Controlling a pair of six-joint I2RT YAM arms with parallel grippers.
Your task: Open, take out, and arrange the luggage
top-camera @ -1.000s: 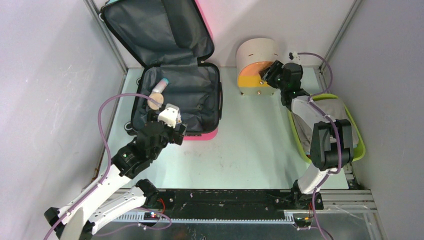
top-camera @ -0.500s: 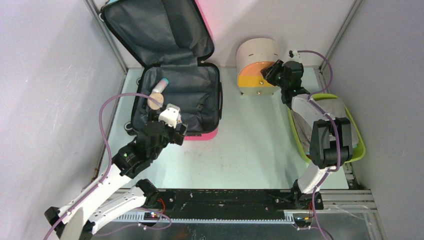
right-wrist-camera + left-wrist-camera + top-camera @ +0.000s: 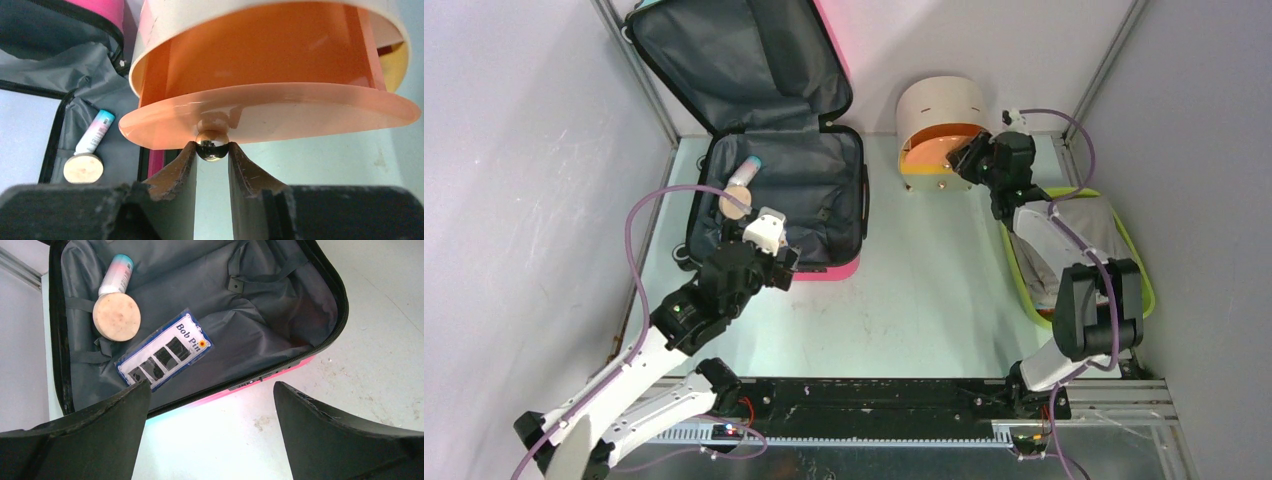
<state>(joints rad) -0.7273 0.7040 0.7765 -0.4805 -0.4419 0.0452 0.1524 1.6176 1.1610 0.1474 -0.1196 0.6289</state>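
The luggage (image 3: 794, 185) lies open at the back left, its lid propped against the wall and its grey lining (image 3: 250, 325) exposed. Inside lie a pink-and-teal tube (image 3: 116, 274), a round beige disc (image 3: 116, 317) and a "Bob Pin" card (image 3: 164, 350). My left gripper (image 3: 210, 387) hovers open over the table just outside the case's near pink edge, holding nothing. My right gripper (image 3: 212, 148) is shut on the shiny metal knob (image 3: 212, 141) of the orange drawer (image 3: 300, 110), which stands pulled out of the beige cylinder (image 3: 939, 100).
A lime-green tray (image 3: 1140, 270) holding grey cloth (image 3: 1104, 225) sits at the right, under my right arm. Grey walls close in on both sides and the back. Bare table lies between the case and the tray.
My right gripper closed on the knob and drew back towards the front, pulling the orange drawer out of the cylinder. The left arm stayed put.
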